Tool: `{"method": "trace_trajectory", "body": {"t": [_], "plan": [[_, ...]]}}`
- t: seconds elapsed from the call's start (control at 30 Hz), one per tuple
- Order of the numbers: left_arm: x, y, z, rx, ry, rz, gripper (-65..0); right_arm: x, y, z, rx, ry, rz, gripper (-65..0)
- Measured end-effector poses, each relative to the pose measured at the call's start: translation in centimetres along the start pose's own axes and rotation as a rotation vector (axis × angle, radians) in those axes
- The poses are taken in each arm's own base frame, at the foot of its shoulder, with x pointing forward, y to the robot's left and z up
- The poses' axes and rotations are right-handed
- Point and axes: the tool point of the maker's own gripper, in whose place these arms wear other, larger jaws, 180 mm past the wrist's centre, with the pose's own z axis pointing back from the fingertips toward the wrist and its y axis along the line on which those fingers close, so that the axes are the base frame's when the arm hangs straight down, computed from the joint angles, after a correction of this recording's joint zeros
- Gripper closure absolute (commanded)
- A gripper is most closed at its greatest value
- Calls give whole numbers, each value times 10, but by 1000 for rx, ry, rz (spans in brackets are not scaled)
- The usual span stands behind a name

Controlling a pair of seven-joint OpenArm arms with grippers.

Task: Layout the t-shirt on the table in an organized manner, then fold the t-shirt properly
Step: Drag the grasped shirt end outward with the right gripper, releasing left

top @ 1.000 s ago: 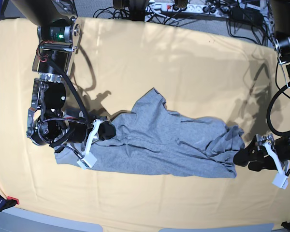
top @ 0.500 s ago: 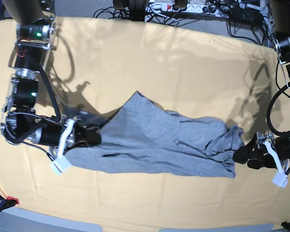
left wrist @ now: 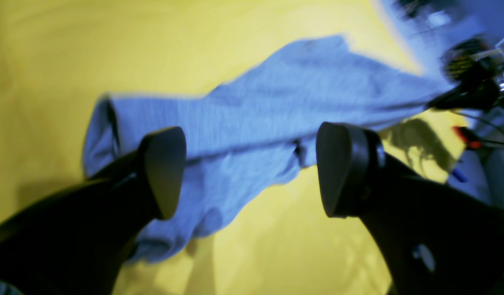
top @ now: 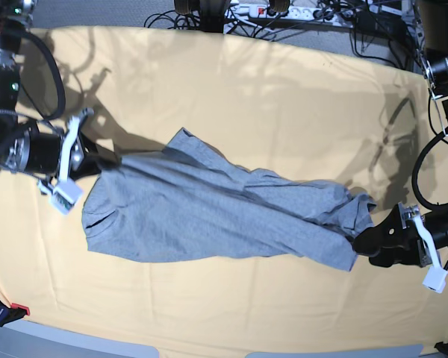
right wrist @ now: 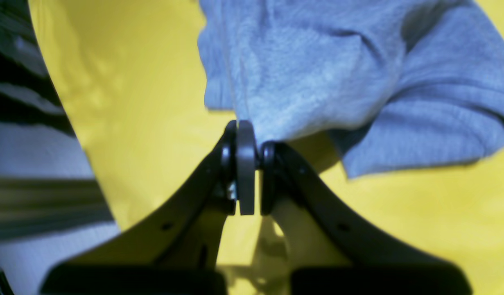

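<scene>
The heather-grey t-shirt (top: 209, 216) lies stretched in a long band across the table (top: 284, 97); no lettering shows. My right gripper (top: 110, 160), on the base view's left, is shut on the shirt's left end; the right wrist view shows its jaws (right wrist: 247, 141) pinching a fold of the shirt (right wrist: 317, 73). My left gripper (top: 364, 243), on the base view's right, is at the shirt's right end. In the left wrist view it (left wrist: 252, 170) is wide open and empty, with the shirt (left wrist: 276, 94) lying beneath and beyond its fingertips (left wrist: 163, 172).
Cables and a power strip (top: 284, 11) run beyond the table's far edge. A red-tipped clamp (top: 15, 309) sits at the near left corner. The table's right edge is close behind my left arm (top: 433, 239).
My right gripper has pulled the shirt's left end leftward and toward the far side, stretching the shirt longer and flatter. My left gripper has stayed by the right end, shifting slightly left.
</scene>
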Motion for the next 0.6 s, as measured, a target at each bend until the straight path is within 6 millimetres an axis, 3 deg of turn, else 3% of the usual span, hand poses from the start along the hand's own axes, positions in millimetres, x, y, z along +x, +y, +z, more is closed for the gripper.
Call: {"method": "trace_trajectory", "body": {"t": [0.13,0.4,0.6], "plan": [[1,6,12,31,18,-26,-494,-14,7,19,-49,53,39,0],[7,20,48,126,61,-59,-494,-51,-24,78,-306,146,-33,0],[9,25,63,164,81,-71,-494,-84,-23,105,-376,198,-129,0]]}}
